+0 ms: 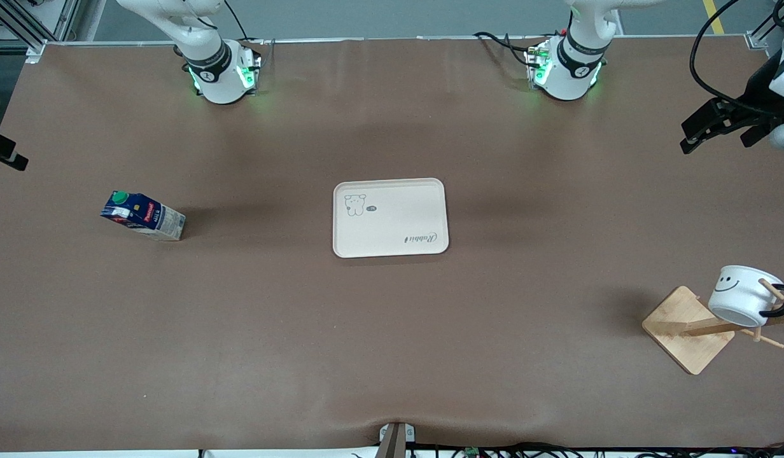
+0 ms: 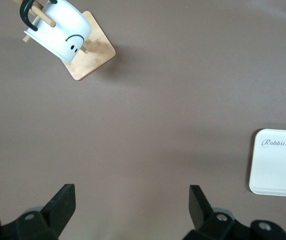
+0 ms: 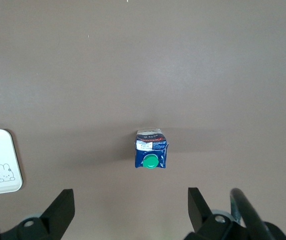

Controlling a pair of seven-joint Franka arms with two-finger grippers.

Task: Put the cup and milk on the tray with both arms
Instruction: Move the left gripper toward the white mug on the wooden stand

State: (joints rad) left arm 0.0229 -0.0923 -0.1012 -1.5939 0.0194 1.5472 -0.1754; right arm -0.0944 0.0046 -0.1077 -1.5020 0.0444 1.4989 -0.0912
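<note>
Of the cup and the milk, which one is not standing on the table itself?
The cup: it hangs on a wooden rack toward the left arm's end. The milk stands directly on the table.

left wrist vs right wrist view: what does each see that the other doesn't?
Left wrist only: the cup hanging on the wooden rack, with the open left gripper high over bare table. Right wrist only: the milk standing upright, under the open right gripper. Both: an edge of the tray and the brown table.
</note>
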